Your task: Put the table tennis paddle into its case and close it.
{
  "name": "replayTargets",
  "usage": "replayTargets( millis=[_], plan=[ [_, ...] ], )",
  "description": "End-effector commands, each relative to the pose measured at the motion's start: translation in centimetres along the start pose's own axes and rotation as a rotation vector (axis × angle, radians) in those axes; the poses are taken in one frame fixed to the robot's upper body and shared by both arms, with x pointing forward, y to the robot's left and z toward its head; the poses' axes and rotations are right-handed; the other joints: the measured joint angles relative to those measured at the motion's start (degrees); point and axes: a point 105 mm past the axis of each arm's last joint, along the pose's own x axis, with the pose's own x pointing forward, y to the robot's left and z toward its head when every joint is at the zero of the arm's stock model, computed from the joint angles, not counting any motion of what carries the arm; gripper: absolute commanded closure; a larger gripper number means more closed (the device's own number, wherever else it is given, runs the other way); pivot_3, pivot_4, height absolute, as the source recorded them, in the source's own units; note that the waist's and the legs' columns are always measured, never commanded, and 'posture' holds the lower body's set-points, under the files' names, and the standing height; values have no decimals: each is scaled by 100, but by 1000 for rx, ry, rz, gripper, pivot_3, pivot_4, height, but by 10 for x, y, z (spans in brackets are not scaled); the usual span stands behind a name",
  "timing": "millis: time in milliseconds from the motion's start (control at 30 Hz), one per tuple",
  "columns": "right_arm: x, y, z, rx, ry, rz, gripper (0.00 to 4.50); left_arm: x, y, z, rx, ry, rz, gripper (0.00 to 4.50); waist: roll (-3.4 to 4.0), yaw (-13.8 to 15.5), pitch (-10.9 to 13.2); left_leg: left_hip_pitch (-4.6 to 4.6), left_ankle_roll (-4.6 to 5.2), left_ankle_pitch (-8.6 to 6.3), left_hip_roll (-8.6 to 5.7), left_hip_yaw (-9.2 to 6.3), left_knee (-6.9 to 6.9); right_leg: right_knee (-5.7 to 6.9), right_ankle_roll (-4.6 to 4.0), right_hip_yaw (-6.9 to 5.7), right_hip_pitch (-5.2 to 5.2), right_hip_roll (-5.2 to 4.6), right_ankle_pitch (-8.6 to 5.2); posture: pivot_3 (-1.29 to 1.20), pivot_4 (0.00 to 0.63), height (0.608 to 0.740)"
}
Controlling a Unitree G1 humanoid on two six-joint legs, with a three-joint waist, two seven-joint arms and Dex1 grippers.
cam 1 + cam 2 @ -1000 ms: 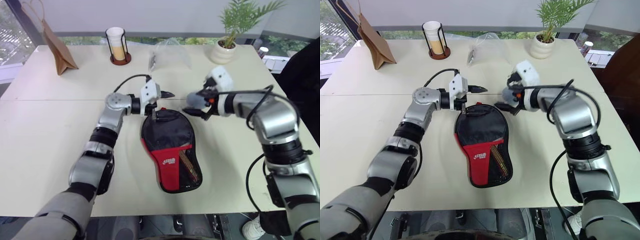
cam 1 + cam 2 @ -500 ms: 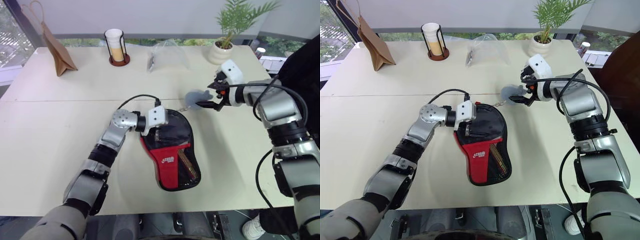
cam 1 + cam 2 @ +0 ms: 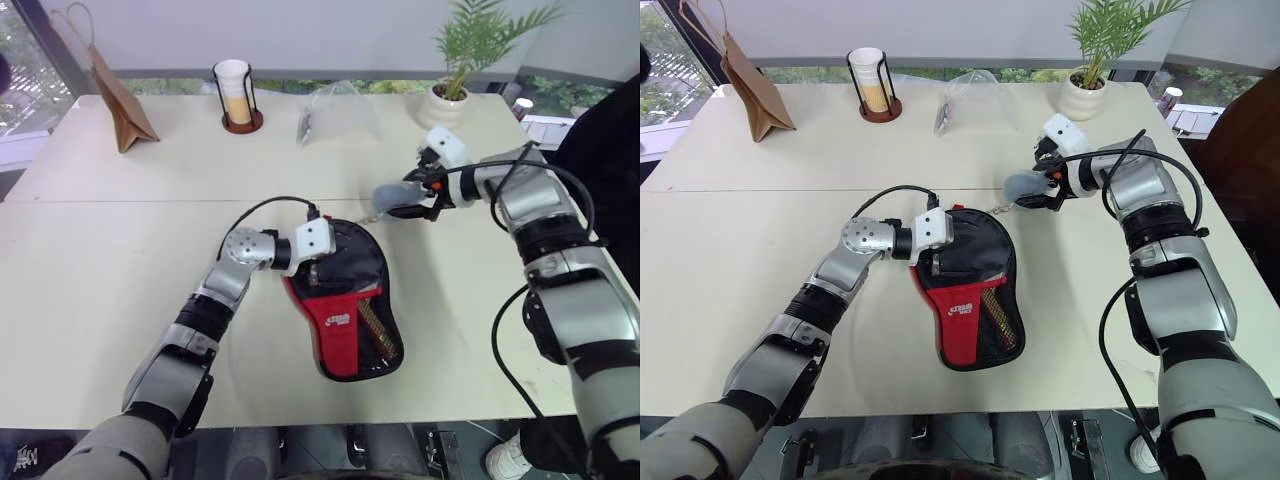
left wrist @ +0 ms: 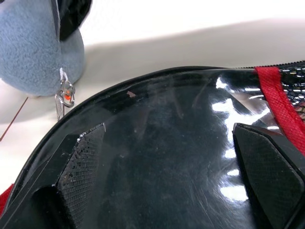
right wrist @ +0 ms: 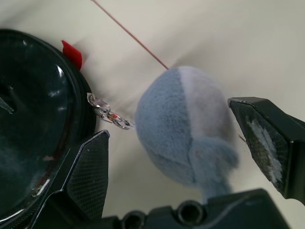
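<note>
— What sort of place is this?
— Looks like an office or meeting room. A wide cream table point(image 3: 120, 260) stands against a long window point(image 3: 25, 70) with greenery outside.
— What else points that way?
— A potted palm point(image 3: 462, 60) at the far edge, a brown paper bag point(image 3: 118, 95), a stack of paper cups in a wire holder point(image 3: 235, 95), and a clear plastic bag point(image 3: 340, 110)

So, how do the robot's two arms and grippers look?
Both arms are built of silver-grey metal segments with black joints. Thin black cables loop outside them near the wrist and along the forearm. Each wrist carries a small white box. The left gripper and the right gripper each have two black fingers with finely textured pads.
</note>
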Motion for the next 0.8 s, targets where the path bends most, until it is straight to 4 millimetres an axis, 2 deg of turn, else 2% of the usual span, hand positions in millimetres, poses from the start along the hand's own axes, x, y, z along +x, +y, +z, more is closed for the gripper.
replayTargets(
  millis=[33,200,300,467,567,800],
  plan=[
    [2,-9,4,-26,14,-55,0,2,-8,-15,-24,60,-19,35,0,3,0,1,0,0,0,0,0,0,0,0,1,0,0,0,150,734],
    [8,-11,0,-7,32,-77,0,2,-8,-15,-23,62,-14,35,2,2,-1,1,-1,1,0,1,0,1,1,0,2,0,0,0,150,734],
    [9,-11,3,3,13,-76,788,1,-8,-15,-24,65,-11,0,3,-2,-1,1,-1,1,0,1,0,1,1,0,2,0,1,0,150,734],
    [7,-11,7,1,-6,-57,3258,1,-8,-20,-30,88,-6,0,3,0,-2,5,-1,1,0,0,0,2,3,0,6,0,1,0,150,734],
    [3,-11,6,1,-2,-44,4417,2,-10,-22,-33,101,-18,0,3,2,-2,6,-1,1,0,0,0,1,3,0,9,0,2,0,150,734],
    [-13,3,-20,-52,72,18,4479,4,-13,-27,-43,130,-41,0,5,30,-3,9,-1,1,-4,-7,2,-1,3,-1,18,-2,2,0,150,734]
  ],
)
